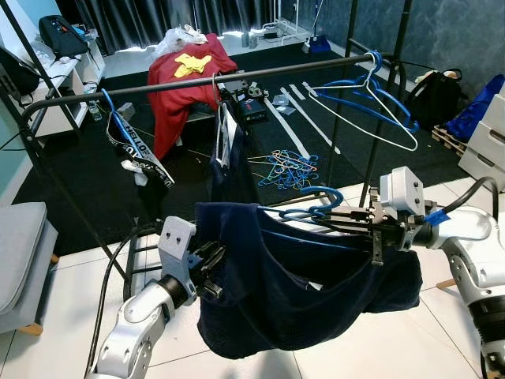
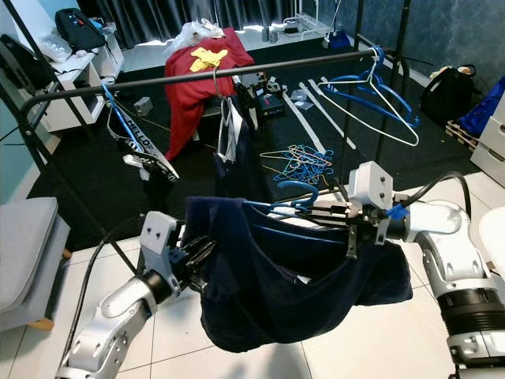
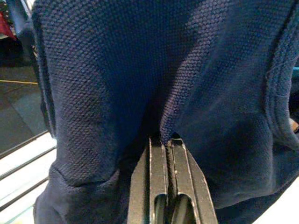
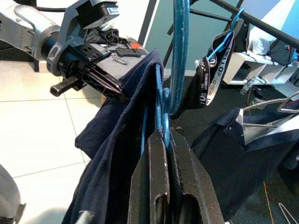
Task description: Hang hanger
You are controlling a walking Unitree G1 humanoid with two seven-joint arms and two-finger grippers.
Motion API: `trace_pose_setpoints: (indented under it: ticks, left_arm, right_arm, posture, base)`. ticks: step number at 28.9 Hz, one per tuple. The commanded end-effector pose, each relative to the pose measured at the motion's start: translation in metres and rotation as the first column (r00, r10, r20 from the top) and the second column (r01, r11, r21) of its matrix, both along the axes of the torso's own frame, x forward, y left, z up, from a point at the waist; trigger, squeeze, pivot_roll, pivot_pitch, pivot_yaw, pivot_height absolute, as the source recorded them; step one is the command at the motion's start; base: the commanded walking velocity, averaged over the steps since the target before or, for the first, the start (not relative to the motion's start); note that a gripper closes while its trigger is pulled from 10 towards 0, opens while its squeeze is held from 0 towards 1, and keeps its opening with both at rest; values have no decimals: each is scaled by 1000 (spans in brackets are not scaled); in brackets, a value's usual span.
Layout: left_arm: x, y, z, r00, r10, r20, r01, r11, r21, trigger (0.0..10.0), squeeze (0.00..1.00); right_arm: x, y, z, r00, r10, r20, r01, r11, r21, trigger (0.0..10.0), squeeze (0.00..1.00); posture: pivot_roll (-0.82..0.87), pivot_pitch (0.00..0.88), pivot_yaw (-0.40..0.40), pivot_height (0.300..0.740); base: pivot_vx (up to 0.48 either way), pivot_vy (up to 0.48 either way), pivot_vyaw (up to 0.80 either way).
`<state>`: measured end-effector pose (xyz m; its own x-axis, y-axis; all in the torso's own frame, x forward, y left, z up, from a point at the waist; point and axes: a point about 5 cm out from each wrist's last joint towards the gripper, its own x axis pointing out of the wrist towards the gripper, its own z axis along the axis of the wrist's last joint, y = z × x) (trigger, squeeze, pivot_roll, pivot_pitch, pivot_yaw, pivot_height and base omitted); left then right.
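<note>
Here, right gripper (image 1: 341,215) level on blue hanger (image 1: 312,207), left gripper (image 1: 213,272) on navy garment (image 1: 308,292).

Open rail (image 1: 316,67) between hung shirt (image 1: 225,150) and hangers (image 1: 371,99).

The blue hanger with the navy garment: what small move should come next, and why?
Probably pull the garment's left shoulder into place on the blue hanger. The right end effector is shut on it, the left end effector pinches the navy garment, and the hook sits well below the rail.
</note>
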<state>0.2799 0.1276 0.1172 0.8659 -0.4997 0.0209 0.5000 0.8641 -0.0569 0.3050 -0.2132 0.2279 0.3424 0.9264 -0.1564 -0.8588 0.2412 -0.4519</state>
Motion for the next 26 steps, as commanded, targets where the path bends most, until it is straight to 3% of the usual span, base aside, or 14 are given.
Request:
trace_pose_setpoints:
  ticks: [1,4,6,8,12,20,26]
  left_arm:
    - [3,13,-1,999,32,-1,-32,998,56,0,0]
    - [6,20,18,998,19,63,-23,998,53,0,0]
    - [6,20,18,998,19,63,-23,998,53,0,0]
    - [5,28,39,992,-35,125,27,998,64,0,0]
    - [0,34,48,984,-115,137,105,991,77,0,0]
    - [-1,39,55,978,-157,140,144,984,102,0,0]
    - [-1,29,50,975,-191,110,179,978,109,0,0]
  right_arm:
    - [-1,6,4,1000,18,23,-18,1000,3,10000,0]
    - [0,3,-4,1000,-9,-2,9,999,-47,10000,0]
    - [0,3,-4,1000,-9,-2,9,999,-47,10000,0]
    - [-1,-3,-14,999,-29,-40,26,996,-90,10000,0]
    - [-2,-6,-19,997,-39,-64,32,994,-109,10000,0]
    - [-5,-8,-23,995,-36,-91,25,993,-117,10000,0]
    - [-8,-4,-21,995,-1,-99,-8,996,-84,10000,0]
  posture:
    - [-90,53,71,740]
    - [-87,47,66,740]
    - [-87,47,66,740]
    - [-84,41,62,740]
    - [-82,39,61,740]
    - [-84,41,62,740]
    - [-85,50,64,740]
  base:
    - [0,0,0]
    - [0,0,0]
    - [0,0,0]
    - [0,0,0]
    - [0,0,0]
    - [0,0,0]
    - [0,0,0]
